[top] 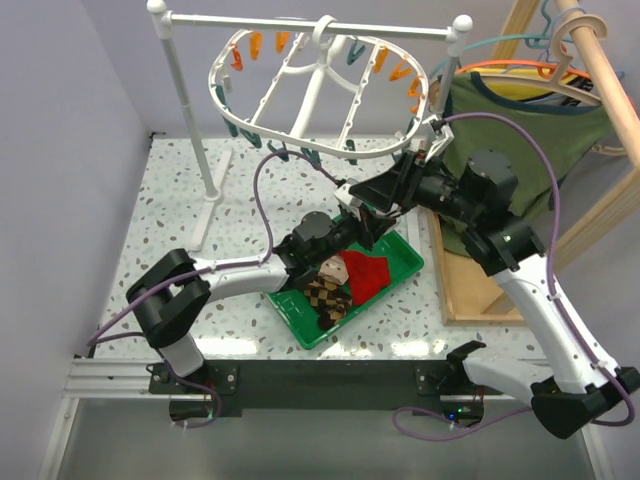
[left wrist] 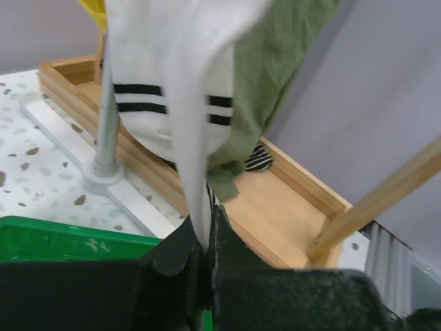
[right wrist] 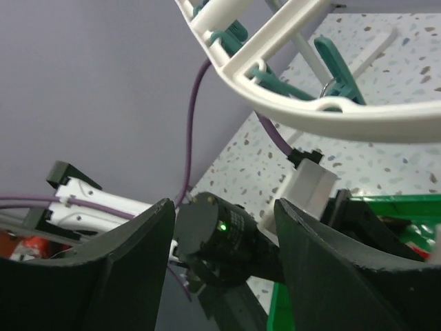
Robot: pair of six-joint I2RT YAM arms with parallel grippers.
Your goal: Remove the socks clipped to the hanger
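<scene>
Terrazzo table [top: 170, 200] | your left gripper [left wrist: 207, 241] is clamped on white sock [left wrist: 172, 83], which rises straight above it | your right gripper [right wrist: 224, 210], jaws apart, holds nothing, just under hanger [right wrist: 331, 117] rim | checkered sock [top: 328, 295] and red sock [top: 368, 275] lie in tray [top: 405, 262]

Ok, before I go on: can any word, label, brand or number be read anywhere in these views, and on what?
None: no text can be read in any view.
The white sock has only black stripes, no lettering.
The green tray shows pale scuffs, not writing.
The hanger is plain white plastic, unmarked.
The green light is a lamp, not a sign.
</scene>
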